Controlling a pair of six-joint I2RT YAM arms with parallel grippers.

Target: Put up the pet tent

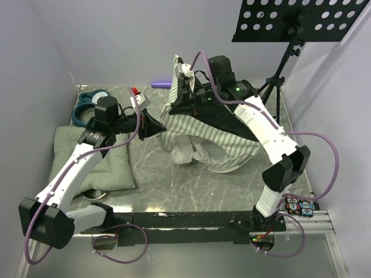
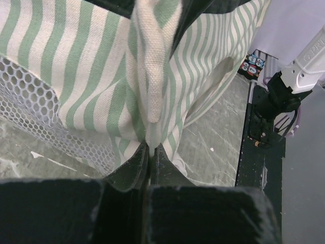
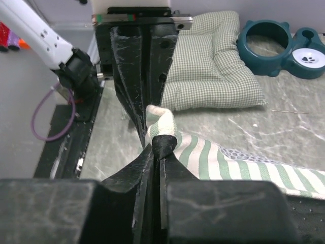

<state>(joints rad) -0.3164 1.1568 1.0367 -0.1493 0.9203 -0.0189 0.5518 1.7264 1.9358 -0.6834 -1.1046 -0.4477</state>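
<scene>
The pet tent (image 1: 220, 142), green-and-white striped with black lining, hangs half raised over the middle of the table, its white mesh panel (image 2: 30, 96) sagging toward the tabletop. My left gripper (image 2: 151, 148) is shut on a rolled striped edge of the tent at its left side (image 1: 157, 127). The right gripper (image 3: 161, 148) is shut on a fold of the black lining next to a striped roll, up near the tent's top (image 1: 184, 95). In the right wrist view the left gripper (image 3: 143, 122) points at the same roll, almost meeting the right one.
A green-checked quilted cushion (image 1: 93, 156) lies at the left under the left arm. Behind it stands a teal double bowl holder (image 1: 87, 104). A black music stand (image 1: 301, 23) rises at the back right. A purple item (image 1: 160, 84) lies at the back edge.
</scene>
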